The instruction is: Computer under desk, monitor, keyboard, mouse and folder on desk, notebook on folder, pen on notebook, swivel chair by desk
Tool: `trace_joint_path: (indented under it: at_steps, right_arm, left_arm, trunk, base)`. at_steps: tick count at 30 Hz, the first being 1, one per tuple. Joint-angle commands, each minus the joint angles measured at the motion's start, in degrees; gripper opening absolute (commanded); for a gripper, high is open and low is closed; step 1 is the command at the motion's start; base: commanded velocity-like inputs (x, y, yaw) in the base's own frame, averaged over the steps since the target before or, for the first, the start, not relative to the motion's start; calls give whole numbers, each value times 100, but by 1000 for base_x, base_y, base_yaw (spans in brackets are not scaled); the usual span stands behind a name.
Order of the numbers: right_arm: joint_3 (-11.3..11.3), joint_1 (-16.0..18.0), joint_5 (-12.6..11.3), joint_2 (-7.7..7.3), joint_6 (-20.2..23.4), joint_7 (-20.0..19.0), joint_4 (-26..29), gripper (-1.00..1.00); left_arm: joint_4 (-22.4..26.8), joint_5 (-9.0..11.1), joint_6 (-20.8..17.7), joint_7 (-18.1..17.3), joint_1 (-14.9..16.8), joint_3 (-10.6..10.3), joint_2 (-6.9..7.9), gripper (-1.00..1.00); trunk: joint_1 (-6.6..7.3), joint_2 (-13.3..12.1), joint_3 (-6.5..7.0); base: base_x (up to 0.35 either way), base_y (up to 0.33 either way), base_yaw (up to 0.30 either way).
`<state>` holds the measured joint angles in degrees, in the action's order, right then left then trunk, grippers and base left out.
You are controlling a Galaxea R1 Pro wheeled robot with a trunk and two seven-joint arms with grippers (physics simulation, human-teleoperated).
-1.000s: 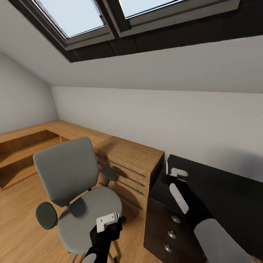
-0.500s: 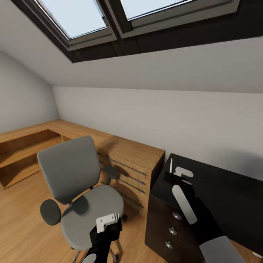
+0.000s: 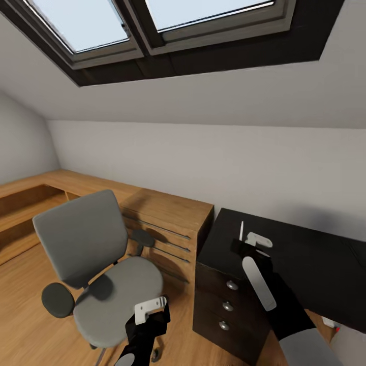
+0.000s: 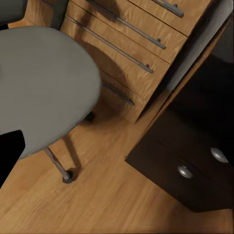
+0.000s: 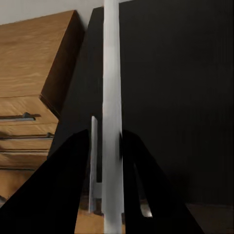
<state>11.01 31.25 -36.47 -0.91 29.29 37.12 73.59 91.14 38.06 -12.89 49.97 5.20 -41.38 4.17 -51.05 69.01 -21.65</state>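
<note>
right gripper (image 3: 243,242) holds the pen (image 5: 111,112) pinched between its two dark fingers (image 5: 78,165); the pen stands upright and sticks out well past the fingertips, above the near end of the desk (image 3: 305,264). pen: very thin white stick, plain, no markings readable. in the head view it shows as a short white sliver just above the gripper.

left gripper (image 3: 150,310) hangs over the floor just beside the seat of the swivel chair (image 3: 91,254); cannot tell whether its fingers are open or closed. chair: grey padded seat and back, black armrests, standing beside a wooden drawer chest (image 3: 168,229).
</note>
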Motion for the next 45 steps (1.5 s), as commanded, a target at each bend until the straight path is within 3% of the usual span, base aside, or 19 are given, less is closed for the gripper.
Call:
trace_joint_path:
  at_steps: [1,8,16,25,37,41,45]
  right_arm:
    - [-31,5,-44,-4,11,49,6,-100]
    - [-549,7,-48,-3,15,50,10,-100]
    - [-613,7,-44,-6,15,49,6,-100]
    - [-749,7,-42,-9,9,46,-24,-100]
    - [-1328,5,-35,-14,-23,33,-257,-100]
    - [-1434,8,-35,-25,-67,32,-356,-100]
    - [-1756,11,-27,-43,-80,20,-370,-100]
  left_arm:
    - [10,17,-29,39,7,-11,5,100]
    - [9,17,-36,40,7,-11,5,100]
    - [9,17,-34,40,7,-14,5,100]
    - [9,15,-29,40,7,-19,5,100]
    - [9,15,-33,40,7,-19,5,100]
    - [-340,25,-66,28,7,-21,-22,100]
    - [-682,50,-80,22,7,-4,-38,100]
  trunk:
    - [0,5,-7]
    - [0,5,-8]
    - [0,5,-8]
    - [0,5,-8]
    - [0,5,-8]
    - [0,5,-8]
    - [0,5,-8]
  base:
    - [-2,3,-299]
    - [-1,1,-108]
    - [0,0,-20]
    - [0,0,-214]
    - [0,0,-258]
    - [0,0,-264]
    - [0,0,-264]
